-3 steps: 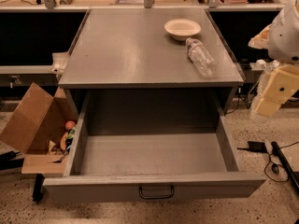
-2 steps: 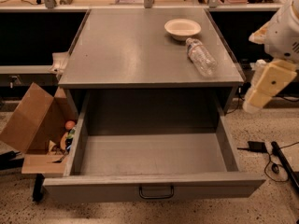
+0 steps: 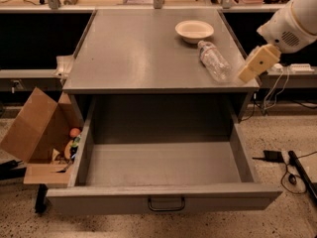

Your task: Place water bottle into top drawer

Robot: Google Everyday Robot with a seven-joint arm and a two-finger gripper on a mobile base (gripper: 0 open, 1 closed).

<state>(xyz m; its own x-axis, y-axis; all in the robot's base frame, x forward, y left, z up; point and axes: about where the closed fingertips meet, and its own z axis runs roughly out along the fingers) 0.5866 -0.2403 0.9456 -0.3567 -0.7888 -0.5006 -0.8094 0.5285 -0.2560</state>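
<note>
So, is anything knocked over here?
Yes: the water bottle lies on its side on the cabinet top, near the white bowl. The gripper hangs just beside it. The top drawer stands open.

We're in what looks like a robotics lab or workshop. The gripper [image 3: 247,73] hangs at the right edge of a grey metal cabinet [image 3: 138,48]. Just behind it, a power strip [image 3: 297,67] sits on a low shelf, with cables [image 3: 273,90] trailing down to the speckled hard floor [image 3: 277,133]. Below the gripper, a black adapter [image 3: 272,156] and more cord lie on that floor. Far to its left, a cardboard box [image 3: 34,128] of odds and ends stands open. Beyond the gripper, a long workbench [image 3: 124,4] with metal posts runs along the back.
</note>
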